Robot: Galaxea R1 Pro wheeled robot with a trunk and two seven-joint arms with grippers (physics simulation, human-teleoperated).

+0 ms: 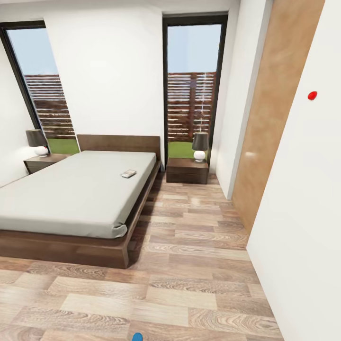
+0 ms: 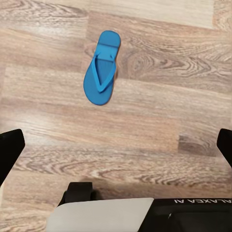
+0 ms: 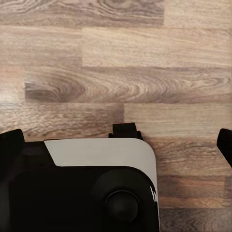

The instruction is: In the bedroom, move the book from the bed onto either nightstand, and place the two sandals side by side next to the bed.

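Left hand (image 2: 116, 145) fingers spread wide over a blue sandal (image 2: 101, 67); right hand (image 3: 116, 145) likewise wide; book (image 1: 128, 174) small on bed (image 1: 71, 189)

You've got wood-plank flooring (image 1: 199, 265) running from your feet out toward twelve o'clock, pale and grey-brown grain mixed. At eleven o'clock a tall dark-framed window (image 1: 45, 94) shows slatted fencing and grass; a second tall window (image 1: 192, 90) stands just past twelve. A lamp with a dark shade and white round base (image 1: 200, 146) sits below that second window, and its twin, the far lamp (image 1: 38, 142), sits at ten o'clock. At two o'clock there's a tan wooden door panel (image 1: 274, 109), and beside it a white wall (image 1: 303, 213) carrying a small red dot (image 1: 312, 95).
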